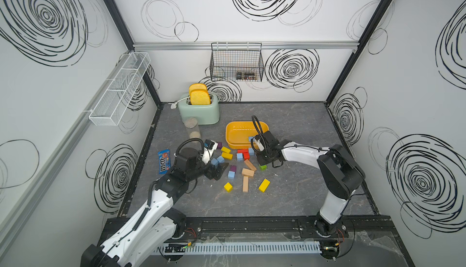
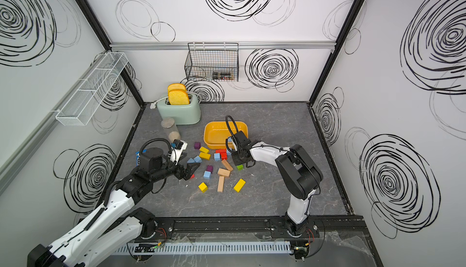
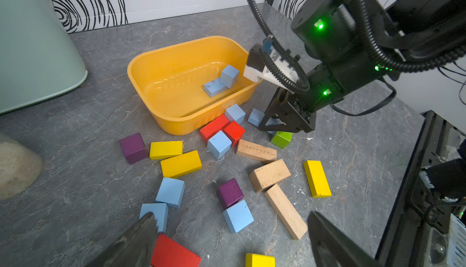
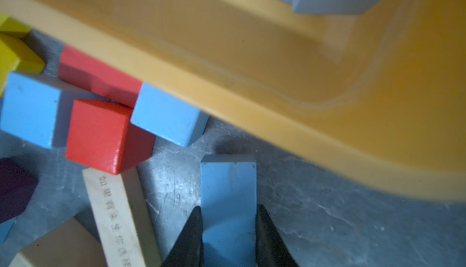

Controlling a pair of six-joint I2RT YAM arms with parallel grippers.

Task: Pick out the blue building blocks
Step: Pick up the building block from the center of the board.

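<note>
Grey stone-patterned surface [image 1: 290,197] holds a scatter of wooden blocks on the near side of a yellow tub [image 1: 230,132]. Farthest out from the tub, the left gripper [image 3: 230,215] hovers with its jaws spread wide and nothing between them. Under it lie three of the blue building blocks [image 3: 238,215]: one cube touches a purple cube [image 3: 230,193], and two more cubes [image 3: 171,192] sit corner to corner, one partly behind a gripper finger. Plain wood bricks [image 3: 269,175] and yellow bricks [image 3: 181,163] lie among them.

Closer to the tub, a fourth blue cube [image 3: 219,143] sits against two red blocks [image 3: 214,127], and a fifth blue cube [image 3: 234,113] touches the tub's near wall. Just beside that wall, the right gripper [image 4: 228,210] is clamped on a blue brick [image 4: 228,182], low at the surface, with a green cube [image 3: 282,139] next to it. Whether the brick has left the surface cannot be told.

Inside the tub, a flat blue block [image 3: 214,88] lies on the floor with a tilted blue cube [image 3: 230,75] resting against it.

In a top view, a candy packet [image 1: 163,162] lies well to the tub's left. Beyond the tub's far left corner stand a clear jar [image 1: 193,129] and a mint toaster [image 1: 201,114] holding toast [image 1: 199,97].
</note>
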